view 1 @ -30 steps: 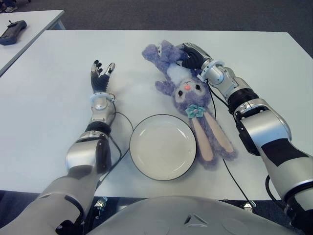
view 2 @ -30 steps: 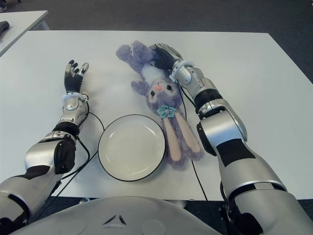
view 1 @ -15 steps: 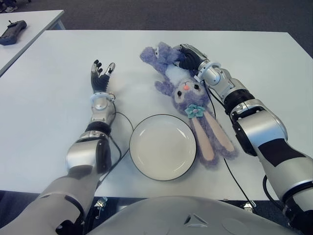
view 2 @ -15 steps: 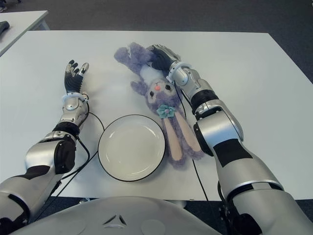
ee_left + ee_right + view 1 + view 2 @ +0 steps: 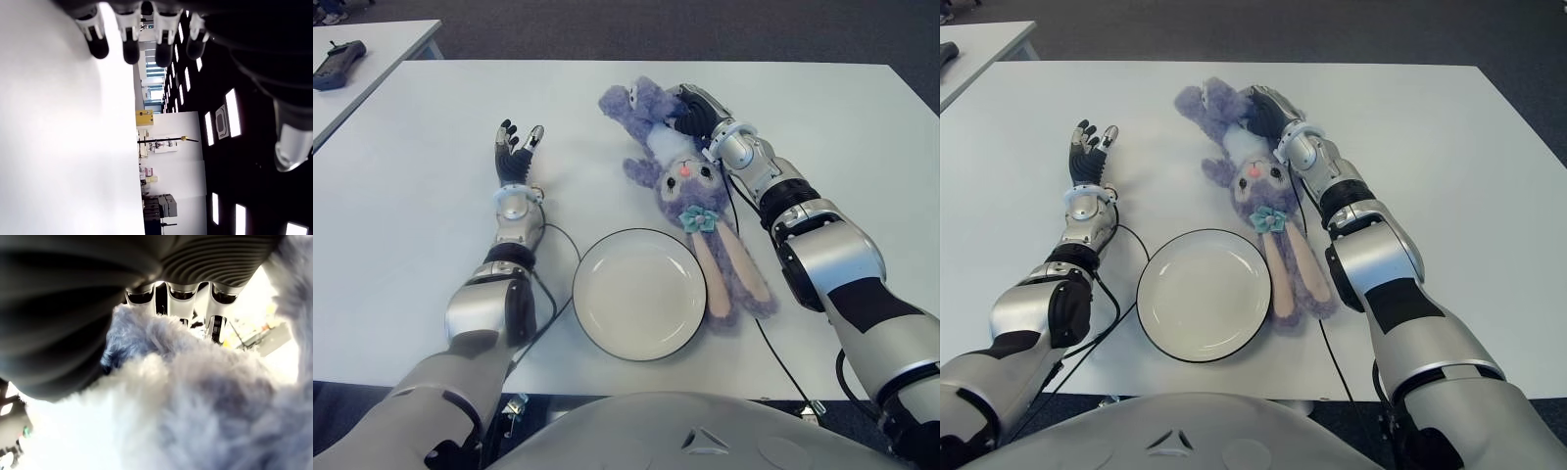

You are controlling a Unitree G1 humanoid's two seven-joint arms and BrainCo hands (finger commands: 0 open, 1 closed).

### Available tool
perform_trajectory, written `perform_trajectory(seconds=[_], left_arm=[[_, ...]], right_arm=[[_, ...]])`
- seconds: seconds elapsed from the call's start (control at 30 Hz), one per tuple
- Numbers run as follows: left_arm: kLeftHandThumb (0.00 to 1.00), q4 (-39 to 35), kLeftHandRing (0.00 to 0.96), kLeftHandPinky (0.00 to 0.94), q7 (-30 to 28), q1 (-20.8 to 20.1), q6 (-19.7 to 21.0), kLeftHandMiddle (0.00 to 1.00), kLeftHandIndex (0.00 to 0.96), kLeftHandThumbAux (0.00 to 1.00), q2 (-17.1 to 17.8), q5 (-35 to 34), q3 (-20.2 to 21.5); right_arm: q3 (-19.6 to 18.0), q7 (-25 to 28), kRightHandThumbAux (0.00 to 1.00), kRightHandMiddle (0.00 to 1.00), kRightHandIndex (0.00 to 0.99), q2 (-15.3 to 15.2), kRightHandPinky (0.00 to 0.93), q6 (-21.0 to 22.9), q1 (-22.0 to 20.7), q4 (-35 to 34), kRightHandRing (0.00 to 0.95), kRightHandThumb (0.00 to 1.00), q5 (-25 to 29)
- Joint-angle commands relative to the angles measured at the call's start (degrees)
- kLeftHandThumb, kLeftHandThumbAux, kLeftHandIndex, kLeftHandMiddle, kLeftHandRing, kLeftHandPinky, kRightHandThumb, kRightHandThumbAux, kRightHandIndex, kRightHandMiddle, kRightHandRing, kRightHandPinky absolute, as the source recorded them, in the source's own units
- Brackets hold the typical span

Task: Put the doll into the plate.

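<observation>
White tabletop (image 5: 411, 176) bearing the scene. Right hand (image 5: 697, 110), at the far side, has its fingers (image 5: 176, 301) curled into the fur of the doll (image 5: 683, 181), a limp purple plush rabbit with long pink-lined ears lying just right of the plate (image 5: 639, 292), ears alongside its rim. Plate: shallow, round, glossy white, dark-edged. Left hand (image 5: 514, 149), left of the plate, fingers spread, holds nothing. Risk: the grip seems to catch mostly loose pile, so the floppy body may slip, or trailing ears drag the plate.
</observation>
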Motion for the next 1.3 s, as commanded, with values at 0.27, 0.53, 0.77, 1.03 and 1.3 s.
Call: perform_trajectory(seconds=[0.27,0.53,0.77,1.03,1.3], left_arm=[[0.000,8.6,0.084,0.046,-0.1,11.9,8.8,0.105,0.043,0.529,-6.0,0.0,-0.5],[0.000,8.6,0.084,0.048,0.0,12.0,8.8,0.106,0.041,0.532,-6.0,-0.1,-0.4],[0.000,8.6,0.086,0.056,0.0,11.9,9.0,0.104,0.039,0.535,-6.0,-0.1,-0.4],[0.000,8.6,0.084,0.046,0.1,11.6,9.3,0.105,0.045,0.532,-5.9,-0.1,-0.4],[0.000,8.5,0.089,0.057,0.8,11.7,8.8,0.106,0.044,0.539,-6.2,0.2,-0.9]], right_arm=[[-2.5,-0.9,0.711,0.840,0.441,-1.0,0.851,0.7,1.2,1.5,0.835,0.708,2.0],[-2.8,-0.8,0.711,0.834,0.442,-3.1,0.833,0.7,-2.4,2.1,0.830,0.708,1.9],[-4.4,-0.5,0.712,0.816,0.442,-4.2,0.821,-2.7,-4.3,0.8,0.819,0.707,3.2],[-5.7,-1.2,0.715,0.810,0.441,-4.8,0.812,-5.7,-3.7,-0.2,0.812,0.708,4.3],[-6.8,-1.8,0.716,0.807,0.440,-5.4,0.805,-5.7,-4.5,-0.4,0.810,0.709,4.2]])
